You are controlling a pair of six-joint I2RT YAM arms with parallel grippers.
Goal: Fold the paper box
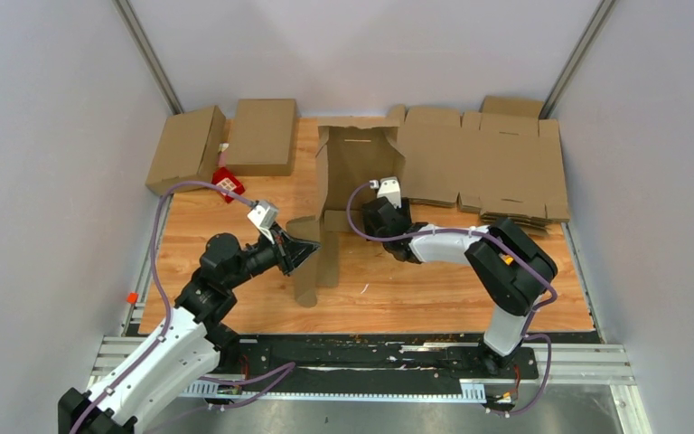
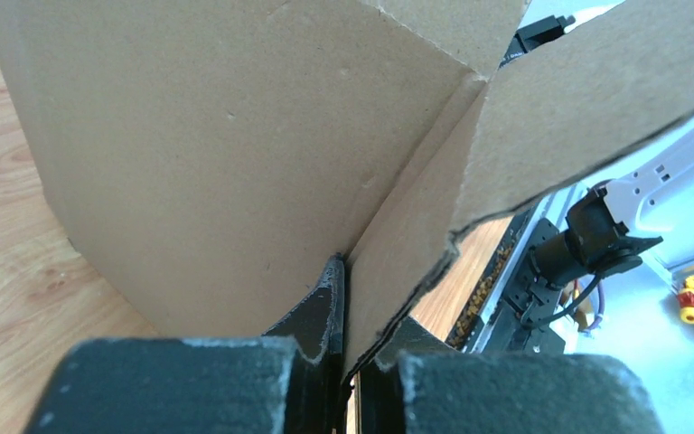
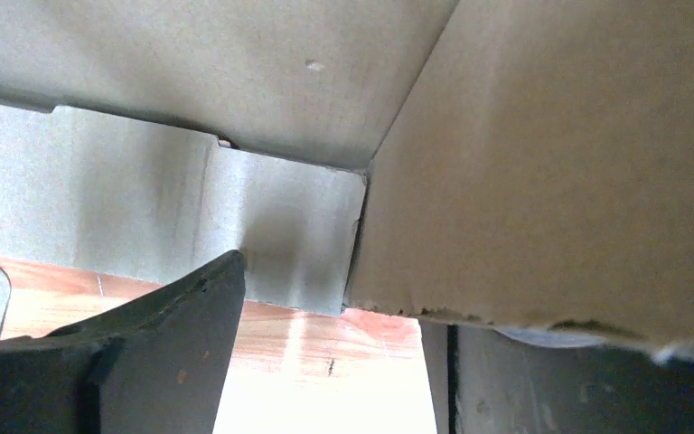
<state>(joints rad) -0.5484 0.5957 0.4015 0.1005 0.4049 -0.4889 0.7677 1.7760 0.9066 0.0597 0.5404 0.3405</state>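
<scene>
Standing near the middle of the surface (image 1: 434, 289): one paper box (image 1: 361, 163), half erected, walls upright, its open side towards the arms.

- Near flap (image 1: 312, 276): a long panel running from the box's left wall towards the near edge, standing on its lower edge, long axis roughly near-to-far.
- Left end effector (image 1: 303, 253): jaws narrow, pinched on the near flap from the left. The wrist view shows the cardboard sheet pressed between the two fingers beside a crease.
- Right end effector (image 1: 381, 215): at the box's right side, reaching in from the right. Its fingers (image 3: 172, 334) stand well apart. A panel edge lies over the far finger, with nothing clamped.
- Key relation: the box body lies to the right of and beyond the left end effector, so the flap's hinge is on that side. The left arm is nearer the flap, the right arm nearer the body.
- Judgement: the next fold likely swings the flap inward towards the right end effector, which is placed to brace the wall.
- Also present: flat cardboard blanks (image 1: 497, 167) far right, two folded boxes (image 1: 262, 136) far left, and a red item (image 1: 226, 183) beside them.
</scene>
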